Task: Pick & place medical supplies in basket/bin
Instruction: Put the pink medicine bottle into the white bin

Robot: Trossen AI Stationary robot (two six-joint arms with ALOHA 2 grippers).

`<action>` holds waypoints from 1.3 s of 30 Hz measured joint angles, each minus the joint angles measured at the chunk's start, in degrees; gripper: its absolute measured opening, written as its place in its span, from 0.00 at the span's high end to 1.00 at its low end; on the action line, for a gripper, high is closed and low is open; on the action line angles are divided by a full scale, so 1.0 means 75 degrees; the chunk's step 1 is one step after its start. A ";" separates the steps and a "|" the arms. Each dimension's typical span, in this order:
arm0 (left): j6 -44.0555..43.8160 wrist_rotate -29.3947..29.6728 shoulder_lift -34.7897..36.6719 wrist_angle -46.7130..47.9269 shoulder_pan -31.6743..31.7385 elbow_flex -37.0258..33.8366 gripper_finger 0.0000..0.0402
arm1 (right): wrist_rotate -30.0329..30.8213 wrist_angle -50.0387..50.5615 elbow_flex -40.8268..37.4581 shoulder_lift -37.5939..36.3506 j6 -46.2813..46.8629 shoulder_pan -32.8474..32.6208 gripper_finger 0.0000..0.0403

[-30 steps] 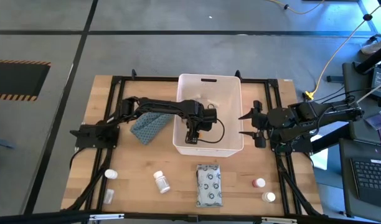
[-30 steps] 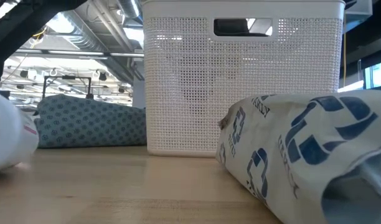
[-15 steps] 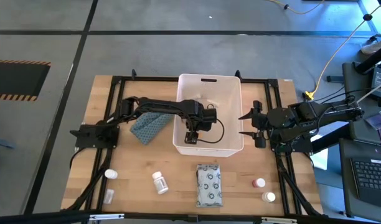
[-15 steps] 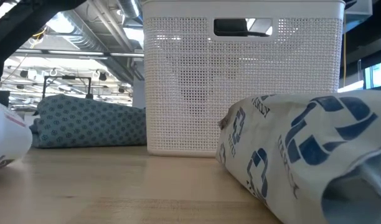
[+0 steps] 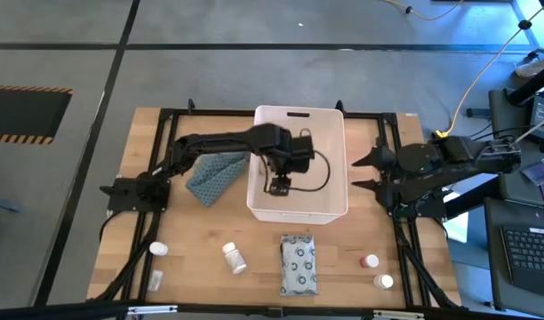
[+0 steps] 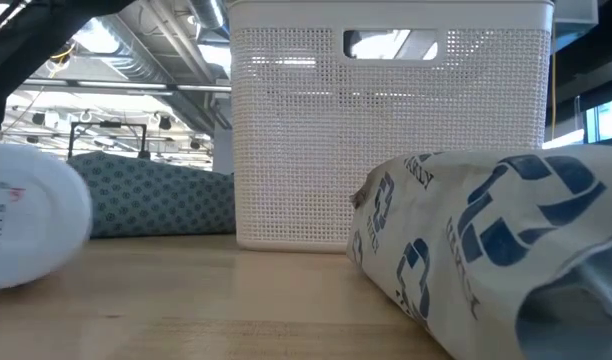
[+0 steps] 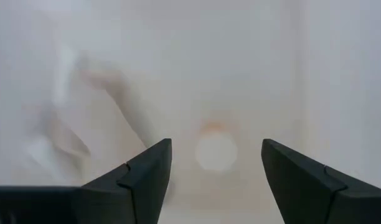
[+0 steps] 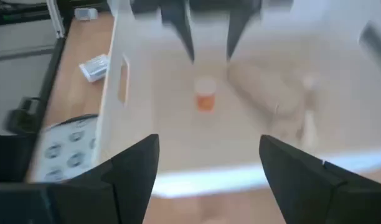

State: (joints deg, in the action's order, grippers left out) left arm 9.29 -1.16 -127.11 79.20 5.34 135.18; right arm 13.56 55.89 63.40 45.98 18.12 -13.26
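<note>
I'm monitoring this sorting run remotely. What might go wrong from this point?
The left gripper hangs open inside the white bin; lifting out, it may clip the wall. The right gripper waits just beside the bin and may cross paths. The loose white bottle could roll.

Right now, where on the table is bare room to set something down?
Bare wood lies between the blue pouch and the white bottle, and right of the patterned pack. The bin is crowded: left pincer inside, over an orange-capped bottle.
</note>
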 joint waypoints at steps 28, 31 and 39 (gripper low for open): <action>-0.0452 0.0346 0.2196 -0.1160 -0.0346 -0.0347 0.40 | -0.1374 0.2502 -0.0508 0.2436 0.7162 -0.3361 0.31; -0.0286 0.0939 0.2268 -0.1439 -0.0457 -0.0348 0.40 | -0.1214 0.2500 -0.0508 0.2662 0.7349 -0.3686 0.31; -0.0860 0.1908 0.2537 -0.0941 -0.0778 -0.0366 0.40 | -0.0878 0.2217 -0.0511 0.2771 0.7768 -0.3958 0.31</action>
State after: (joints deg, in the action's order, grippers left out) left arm 2.84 13.15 -108.08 72.13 -0.49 132.44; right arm 6.97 72.51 59.57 66.76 76.38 -42.94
